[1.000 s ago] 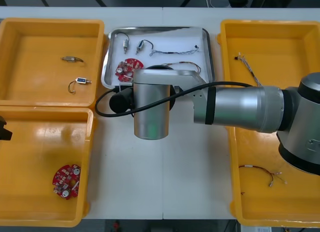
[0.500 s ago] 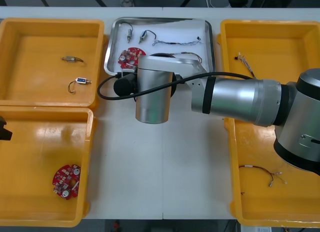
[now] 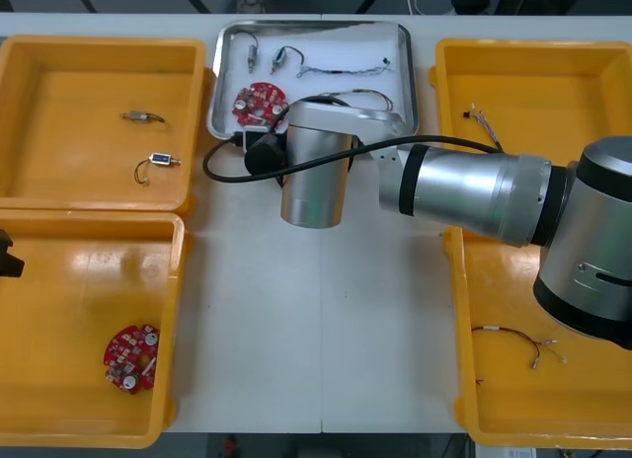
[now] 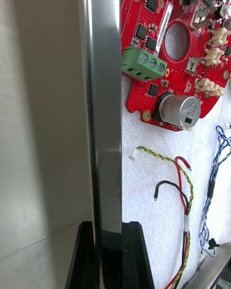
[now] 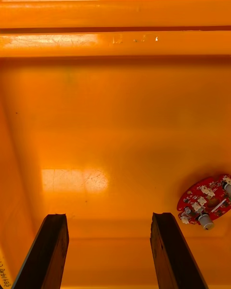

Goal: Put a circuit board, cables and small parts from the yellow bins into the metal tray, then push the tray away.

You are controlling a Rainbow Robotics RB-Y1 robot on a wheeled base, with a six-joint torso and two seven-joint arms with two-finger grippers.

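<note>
The metal tray lies at the table's far edge between the yellow bins. In it are a round red circuit board, a blue and white cable, a red and yellow cable and two small metal parts. My right gripper is shut on the tray's near rim, one finger on each side, close to the board and the red and yellow cable. My left gripper hangs open over the near left bin, with another circuit board beside one finger.
The far left bin holds two small metal parts. The near left bin holds the second board. Cables lie in the far right bin and the near right bin. My right arm spans the table's middle.
The right arm has pushed the tray away toward the table's far edge, with the gripper still on its near rim. The left arm has not moved.
</note>
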